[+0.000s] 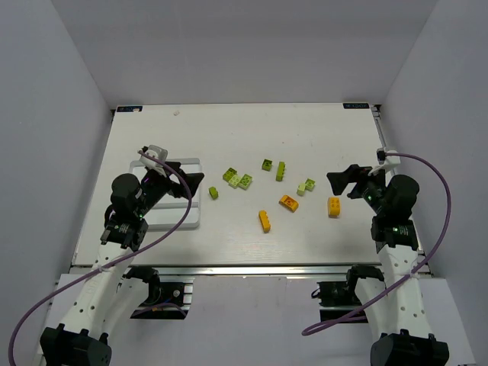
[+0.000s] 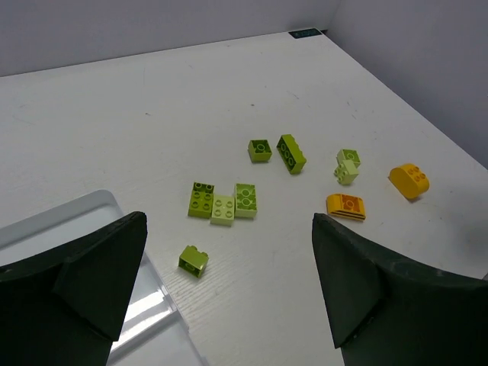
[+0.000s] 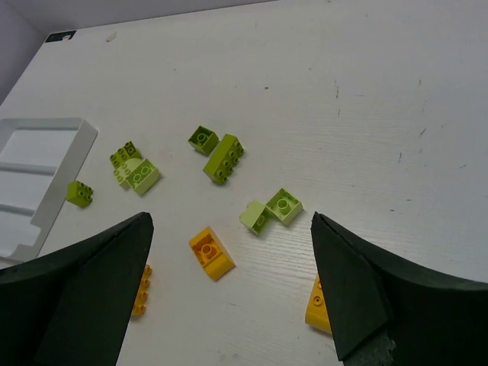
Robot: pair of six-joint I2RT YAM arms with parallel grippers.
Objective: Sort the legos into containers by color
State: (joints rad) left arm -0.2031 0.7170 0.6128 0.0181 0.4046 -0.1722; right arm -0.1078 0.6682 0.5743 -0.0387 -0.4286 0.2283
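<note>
**Tray**: white, shallow, raised rim, split into compartments. Sat on table.

**L gripper**: hung over tray's right edge. Jaws spread wide, nothing betw. them.

**R gripper**: hung well right of tray, past most bricks. Jaws spread wide, nothing held.

**Legos:** all lay on table, outside tray, to its right.

1. Lime brick, sm.: lay just beside tray's right rim, not touching it. Closest piece to tray.
2. Green cluster, 3 pcs touching, middle one paler: lay a little further right of tray, level w/ its far half.
3. Square green brick: lay further right again, level w/ tray's far end.
4. Long dark-green brick: lay just beside no. 3, on the side away from tray, w/ a narrow gap.
5. Pale-green pair, 2 pcs touching: lay well right of tray, level w/ its middle.
6. Sloped orange brick: lay near no. 5, slightly closer to tray.
7. Long orange brick: closest orange pc to tray, level w/ its near end.
8. Rounded orange brick: farthest pc from tray.
</note>
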